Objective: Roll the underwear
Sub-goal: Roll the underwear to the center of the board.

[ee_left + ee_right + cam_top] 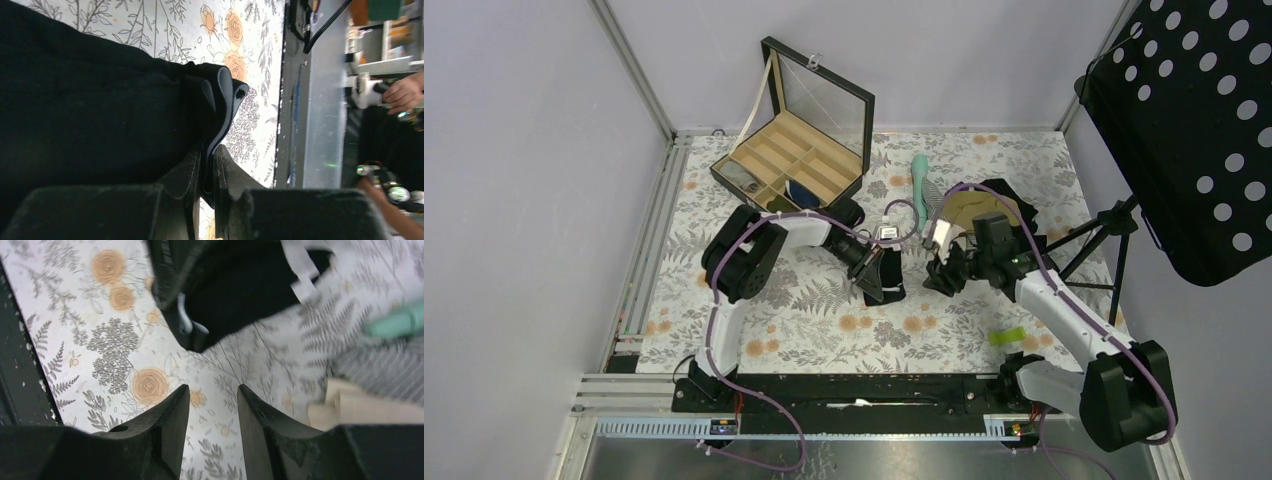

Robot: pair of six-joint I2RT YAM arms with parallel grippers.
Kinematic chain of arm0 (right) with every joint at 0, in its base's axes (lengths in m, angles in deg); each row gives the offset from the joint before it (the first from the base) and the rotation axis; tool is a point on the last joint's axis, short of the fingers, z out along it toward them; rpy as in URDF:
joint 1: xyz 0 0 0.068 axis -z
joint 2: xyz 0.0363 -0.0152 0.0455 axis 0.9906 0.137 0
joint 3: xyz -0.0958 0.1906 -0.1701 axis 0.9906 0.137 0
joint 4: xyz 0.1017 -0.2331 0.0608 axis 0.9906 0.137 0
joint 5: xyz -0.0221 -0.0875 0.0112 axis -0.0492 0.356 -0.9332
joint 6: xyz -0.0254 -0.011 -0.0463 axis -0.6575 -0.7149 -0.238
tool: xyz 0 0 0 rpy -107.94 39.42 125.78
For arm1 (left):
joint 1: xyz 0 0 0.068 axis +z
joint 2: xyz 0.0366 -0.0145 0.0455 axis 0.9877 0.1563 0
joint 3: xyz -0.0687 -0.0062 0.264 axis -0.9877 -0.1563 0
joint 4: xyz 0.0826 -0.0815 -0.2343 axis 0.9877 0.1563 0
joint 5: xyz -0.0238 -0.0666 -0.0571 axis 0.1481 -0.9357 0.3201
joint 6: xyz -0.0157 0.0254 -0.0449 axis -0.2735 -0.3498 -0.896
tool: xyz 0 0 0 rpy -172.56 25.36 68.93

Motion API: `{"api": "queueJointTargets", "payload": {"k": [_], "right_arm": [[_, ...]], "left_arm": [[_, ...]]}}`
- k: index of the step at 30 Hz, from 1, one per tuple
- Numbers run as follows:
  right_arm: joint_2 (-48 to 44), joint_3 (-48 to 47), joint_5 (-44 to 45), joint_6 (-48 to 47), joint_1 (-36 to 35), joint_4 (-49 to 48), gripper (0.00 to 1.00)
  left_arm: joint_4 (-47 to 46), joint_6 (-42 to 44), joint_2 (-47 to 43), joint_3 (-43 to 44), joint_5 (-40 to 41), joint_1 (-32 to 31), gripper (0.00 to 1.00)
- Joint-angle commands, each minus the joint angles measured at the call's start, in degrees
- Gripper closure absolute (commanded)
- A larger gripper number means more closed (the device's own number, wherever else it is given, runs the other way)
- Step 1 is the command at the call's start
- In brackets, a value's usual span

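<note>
Left gripper (207,157) pinched tight on underwear (100,110): soft matte near-black cloth, folded edge showing stacked layers, bunched in a wedge mid-table on floral tablecloth (250,30). Right gripper (212,390) near it, tapered black fingers apart, nothing between. Compartmented wooden box (796,160) behind.

The bench (824,320) is covered with a cloth with a flower pattern. The underwear (890,287) lies on it, right at the left gripper (879,272). Beyond this gripper, to its left, stands an open wooden box (799,160). Beyond the right gripper (936,272) lie a green brush (921,180) and a tan cloth (969,212). Closer than that gripper, to its right, lies a small yellow-green thing (1007,337).
</note>
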Motion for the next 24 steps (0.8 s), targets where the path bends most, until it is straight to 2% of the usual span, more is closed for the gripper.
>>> {"api": "queueJointTargets", "payload": {"k": [1,6,12,17,21,24], "right_arm": [[-0.2,-1.6,2.2,-10.5,-8.4,-2.0,0.55],[3.9,-1.2,4.1,-17.3,-16.3,-5.3,0.58],[9.2,-1.6,4.8,-25.9,-20.9,-6.7,0.59],[13.1,-3.4,5.6,-29.2,-22.9,-7.1,0.60],[15.8,-4.5,7.0,-30.6,-23.1,-7.1,0.59],[17.4,-3.9,8.6,-32.5,-23.1,-8.1,0.54]], "left_arm": [[6.2,-0.2,6.6,3.7,-1.8,1.1,0.96],[7.4,-0.1,8.2,5.2,-0.8,1.7,0.92],[10.9,0.3,11.2,8.2,-2.1,2.5,0.90],[16.3,3.5,13.3,10.9,-2.2,2.8,0.90],[16.9,3.8,13.7,11.9,-2.2,3.3,0.90],[17.0,3.6,14.0,12.6,-2.1,3.5,0.89]]}}
